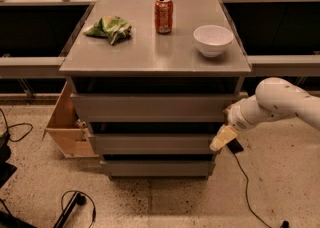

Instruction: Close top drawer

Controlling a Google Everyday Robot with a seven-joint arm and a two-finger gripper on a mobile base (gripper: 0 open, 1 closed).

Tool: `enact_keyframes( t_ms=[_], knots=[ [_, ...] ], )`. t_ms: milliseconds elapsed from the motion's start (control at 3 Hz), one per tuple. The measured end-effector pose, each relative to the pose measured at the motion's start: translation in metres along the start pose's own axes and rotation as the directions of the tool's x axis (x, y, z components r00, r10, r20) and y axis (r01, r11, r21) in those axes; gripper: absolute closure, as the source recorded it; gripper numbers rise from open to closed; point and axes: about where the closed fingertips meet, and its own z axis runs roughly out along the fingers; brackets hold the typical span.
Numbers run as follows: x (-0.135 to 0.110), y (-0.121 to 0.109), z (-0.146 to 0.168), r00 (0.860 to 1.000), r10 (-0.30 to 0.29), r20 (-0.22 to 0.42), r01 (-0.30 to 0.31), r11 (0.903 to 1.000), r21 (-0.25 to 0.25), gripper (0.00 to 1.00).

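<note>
The top drawer [152, 107] is a wide matte grey drawer with a plain front. It stands pulled out a little under the grey tabletop [150, 54], with a dark gap above its front. My white arm comes in from the right. The gripper [223, 138] hangs at the cabinet's right front corner, just below and right of the top drawer's front, level with the middle drawer [152, 143]. Its white body and pale tip both show.
On the tabletop stand a red soda can [163, 15], a white bowl [213, 40] and a green chip bag [110, 28]. A wooden box [67, 124] sits left of the cabinet. Cables [75, 204] lie on the floor. The bottom drawer [155, 168] also sticks out.
</note>
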Motion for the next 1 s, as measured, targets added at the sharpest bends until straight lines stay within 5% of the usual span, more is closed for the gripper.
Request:
enact_keyframes(
  t_ms=[667,1000],
  knots=[
    [0.002,0.004,-0.002,1.000,0.000,0.000,0.000,1.0000,0.000,0.00],
    [-0.012,0.039,-0.026,0.996,-0.090,0.000,0.090,0.9960,-0.006,0.00]
  ],
)
